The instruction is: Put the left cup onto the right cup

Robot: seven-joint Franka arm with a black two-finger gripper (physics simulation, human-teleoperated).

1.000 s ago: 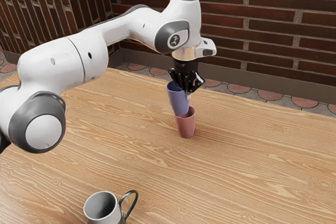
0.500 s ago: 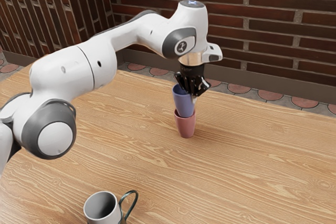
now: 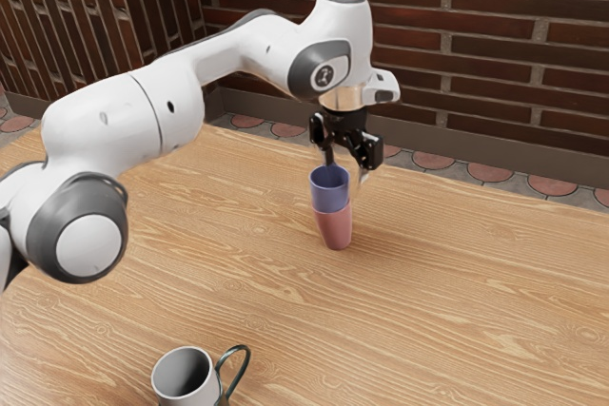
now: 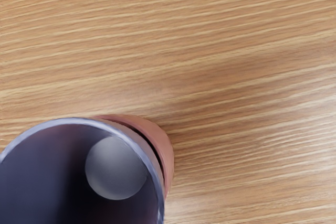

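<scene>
Black fingers (image 3: pixel 346 155) stand spread apart, just above the rim of the blue cup (image 3: pixel 329 189) and touching nothing. They hang from the white arm (image 3: pixel 190 83), which reaches in from the exterior view's left.

The blue cup sits upright, nested in the pink cup (image 3: pixel 335 227). Its upper part rises clear of the pink rim, and the two make one short stack on the surface (image 3: pixel 457 311).

The surface is pale wood with long, streaky grain. Near the exterior view's lower edge, well apart from the stack, stands a grey mug (image 3: pixel 186 377) with a thin dark handle turned to the exterior view's right.

Behind the surface a dark red brick wall (image 3: pixel 476 26) runs across the back and turns a corner at the exterior view's left. A dark strip runs along its foot, and the floor (image 3: pixel 457 164) there shows rounded reddish pavers.

The wrist view looks straight down into the blue cup (image 4: pixel 63 182), taking in its dark inner wall and a pale round bottom. The pink cup (image 4: pixel 163 153) shows as a crescent hugging one side of the blue rim, with the surface (image 4: pixel 210 51) grain running beyond it. The exterior view gives the stack from the side.
</scene>
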